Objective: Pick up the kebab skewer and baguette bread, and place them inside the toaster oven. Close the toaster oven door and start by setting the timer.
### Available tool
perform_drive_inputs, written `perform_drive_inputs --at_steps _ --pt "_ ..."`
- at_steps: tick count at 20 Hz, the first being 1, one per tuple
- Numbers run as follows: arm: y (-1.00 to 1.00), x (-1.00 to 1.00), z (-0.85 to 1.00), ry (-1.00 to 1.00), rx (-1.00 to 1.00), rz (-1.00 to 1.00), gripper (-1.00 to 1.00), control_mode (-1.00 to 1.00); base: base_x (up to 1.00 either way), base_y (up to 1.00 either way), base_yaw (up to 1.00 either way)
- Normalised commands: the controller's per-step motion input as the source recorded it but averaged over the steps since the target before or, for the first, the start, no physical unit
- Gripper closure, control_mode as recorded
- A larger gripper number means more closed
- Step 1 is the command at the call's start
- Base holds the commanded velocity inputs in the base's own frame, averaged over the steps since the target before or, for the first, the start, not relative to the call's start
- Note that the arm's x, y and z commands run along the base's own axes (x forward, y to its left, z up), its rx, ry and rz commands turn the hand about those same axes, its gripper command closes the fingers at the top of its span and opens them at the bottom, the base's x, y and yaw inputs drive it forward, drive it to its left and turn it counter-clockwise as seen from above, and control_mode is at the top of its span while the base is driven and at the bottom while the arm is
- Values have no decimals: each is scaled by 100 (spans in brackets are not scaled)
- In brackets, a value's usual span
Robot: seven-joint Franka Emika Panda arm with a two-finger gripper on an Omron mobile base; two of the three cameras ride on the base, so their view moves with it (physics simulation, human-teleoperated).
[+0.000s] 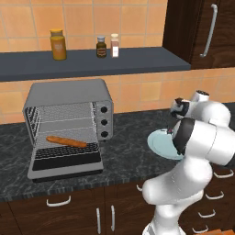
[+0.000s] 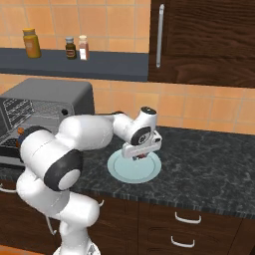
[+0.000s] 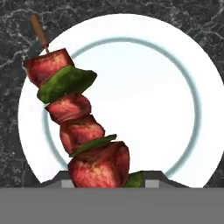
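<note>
The kebab skewer (image 3: 76, 127) is showing red-brown meat chunks with green pepper slices between them, on a thin brown stick. The gripper (image 2: 141, 153) is hovering above the plate (image 2: 119, 172) on the bench (image 2: 209, 154), gripping the kebab skewer (its lower end is being cut off at the fingers). Its long axis is slanting across the plate's rim. The baguette bread (image 1: 66, 142) is lying inside the toaster oven (image 1: 69, 94), above the toaster oven door (image 1: 64, 172), which is hanging open.
</note>
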Motion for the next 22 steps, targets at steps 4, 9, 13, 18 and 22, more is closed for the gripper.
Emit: perform_drive_inputs --at_steps 4,9,13,18,22 --pt "100 -99 47 0 0 0 100 -100 0 0 0" --pt "100 -69 32 0 0 0 100 -100 0 0 0" --pt "100 -32 31 0 3 0 100 -100 0 0 0" --pt "100 -1 38 0 7 -1 100 -100 0 0 0" --pt "100 27 15 0 5 -8 100 -100 0 0 0"
